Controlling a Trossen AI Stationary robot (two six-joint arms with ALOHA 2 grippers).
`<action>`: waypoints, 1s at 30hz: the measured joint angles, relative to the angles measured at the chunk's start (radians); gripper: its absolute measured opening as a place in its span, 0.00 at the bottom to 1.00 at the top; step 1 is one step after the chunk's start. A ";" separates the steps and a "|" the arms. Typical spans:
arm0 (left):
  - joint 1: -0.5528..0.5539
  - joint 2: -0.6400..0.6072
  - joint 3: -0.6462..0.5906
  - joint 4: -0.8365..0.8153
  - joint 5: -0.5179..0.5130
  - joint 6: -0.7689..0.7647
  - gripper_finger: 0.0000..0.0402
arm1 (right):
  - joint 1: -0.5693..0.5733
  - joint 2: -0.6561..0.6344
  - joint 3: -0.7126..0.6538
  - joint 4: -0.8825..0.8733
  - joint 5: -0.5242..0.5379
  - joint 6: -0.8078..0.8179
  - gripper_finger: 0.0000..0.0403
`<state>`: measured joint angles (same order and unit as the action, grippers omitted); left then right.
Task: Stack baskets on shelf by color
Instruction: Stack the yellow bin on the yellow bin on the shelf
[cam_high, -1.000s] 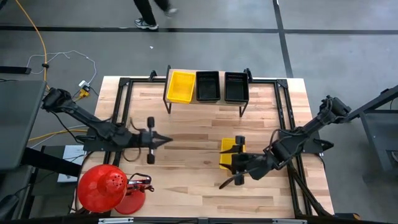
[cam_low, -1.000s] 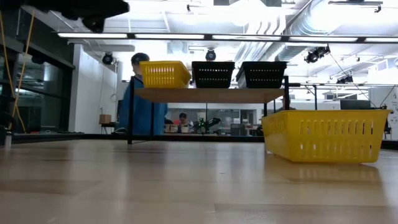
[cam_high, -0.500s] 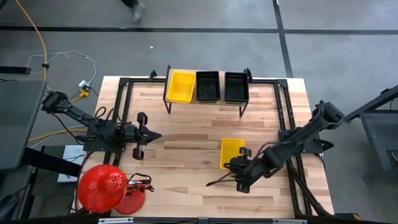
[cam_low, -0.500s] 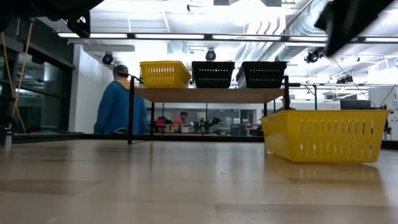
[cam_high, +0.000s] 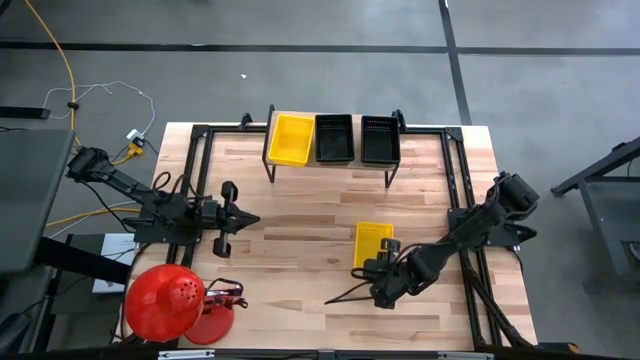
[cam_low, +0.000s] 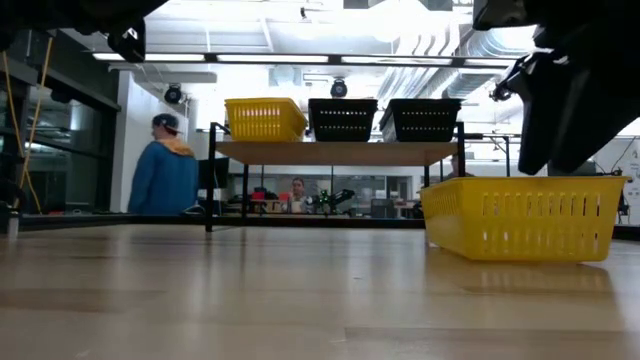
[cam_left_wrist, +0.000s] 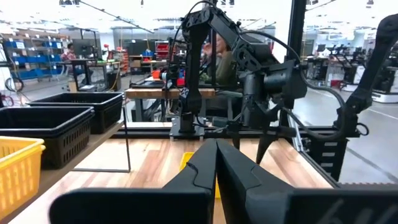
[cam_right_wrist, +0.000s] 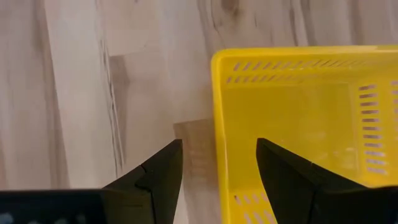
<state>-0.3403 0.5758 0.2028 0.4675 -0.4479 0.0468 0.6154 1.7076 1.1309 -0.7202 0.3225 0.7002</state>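
Observation:
One yellow basket (cam_high: 373, 240) rests flat on its bottom on the wooden table, right of centre; the low view shows this yellow basket (cam_low: 520, 218) too. The shelf (cam_high: 330, 158) stands at the far edge on thin black legs. It carries a yellow basket (cam_high: 291, 138) and two black baskets (cam_high: 334, 138) (cam_high: 380, 138) side by side. My right gripper (cam_right_wrist: 217, 163) is open and points down over the table basket's near end. One finger is outside a side wall (cam_right_wrist: 219, 124) and one is over the inside, touching nothing. My left gripper (cam_high: 245, 220) waits shut at the table's left.
A red dome-shaped thing (cam_high: 165, 300) sits at the near left corner. Black frame rails (cam_high: 195, 180) run along the table's left and right sides. Bare wood lies between the shelf and the table basket. A person in blue (cam_low: 165, 180) walks in the room beyond the table.
My right gripper has moved from above the yellow basket toward the table's near edge and come down, so it now shows in the low view. The basket has stayed put. My left gripper has drawn back a little toward the left edge. The person behind has walked left.

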 joint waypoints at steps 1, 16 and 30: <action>0.000 0.000 0.000 0.000 0.003 -0.005 0.00 | 0.000 0.006 0.000 0.007 -0.001 0.000 0.48; 0.000 0.000 0.000 -0.008 0.024 -0.018 0.00 | 0.000 0.074 0.000 0.035 0.062 -0.054 0.48; 0.000 0.000 0.000 -0.008 0.024 -0.021 0.00 | 0.001 0.071 0.005 -0.004 0.025 -0.088 0.04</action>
<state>-0.3405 0.5758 0.2028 0.4599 -0.4240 0.0262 0.6167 1.7786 1.1355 -0.7243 0.3475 0.6125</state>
